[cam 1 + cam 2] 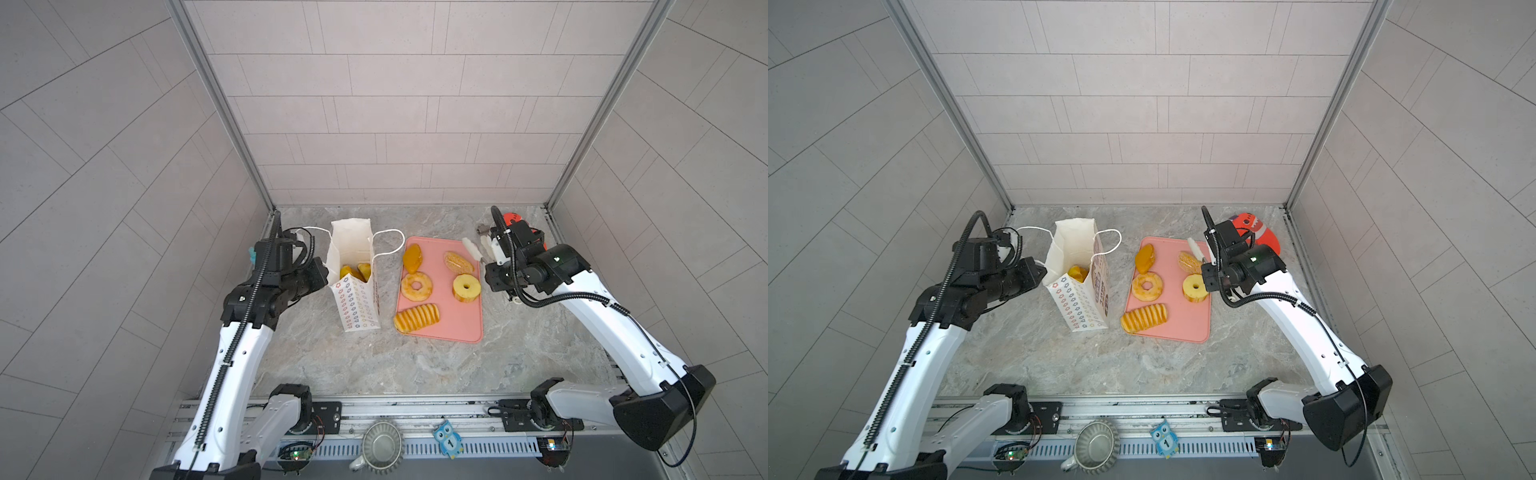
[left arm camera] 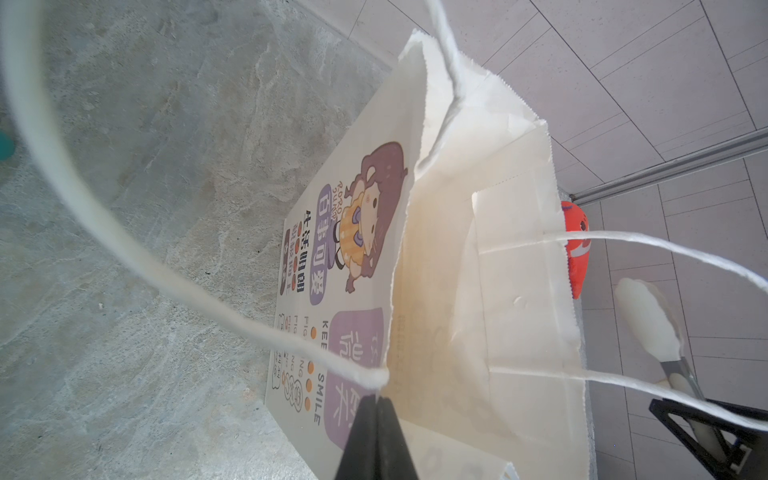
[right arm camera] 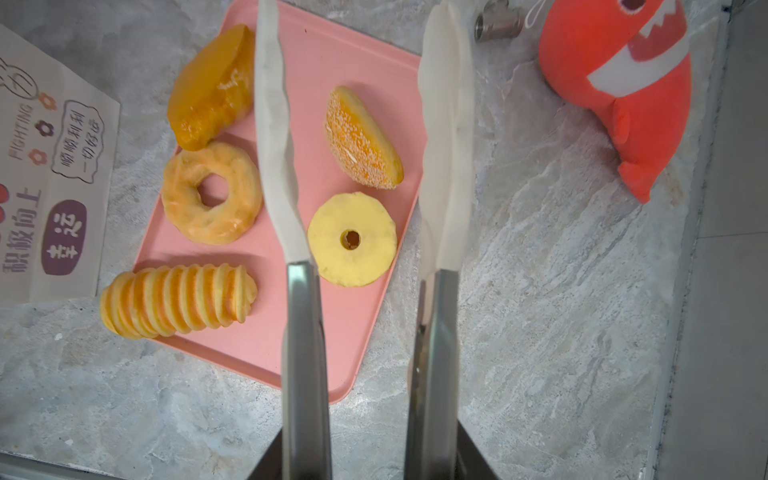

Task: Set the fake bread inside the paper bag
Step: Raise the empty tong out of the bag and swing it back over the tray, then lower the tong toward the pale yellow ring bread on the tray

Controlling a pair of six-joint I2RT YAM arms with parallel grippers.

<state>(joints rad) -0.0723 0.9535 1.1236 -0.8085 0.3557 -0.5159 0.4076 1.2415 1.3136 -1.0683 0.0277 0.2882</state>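
Observation:
The white paper bag stands upright left of a pink tray. Yellow fake bread lies inside it. My left gripper is shut on the bag's rim beside a cord handle. On the tray lie an orange loaf, a sesame bun, a glazed ring, a yellow ring and a ridged roll. My right gripper grips metal tongs. Their white tips stand apart above the tray's far right, with nothing between them.
An orange-red plush fish and a small metal fitting lie at the back right corner. The enclosure walls close in on three sides. A fluted cup and a blue owl figure sit on the front rail.

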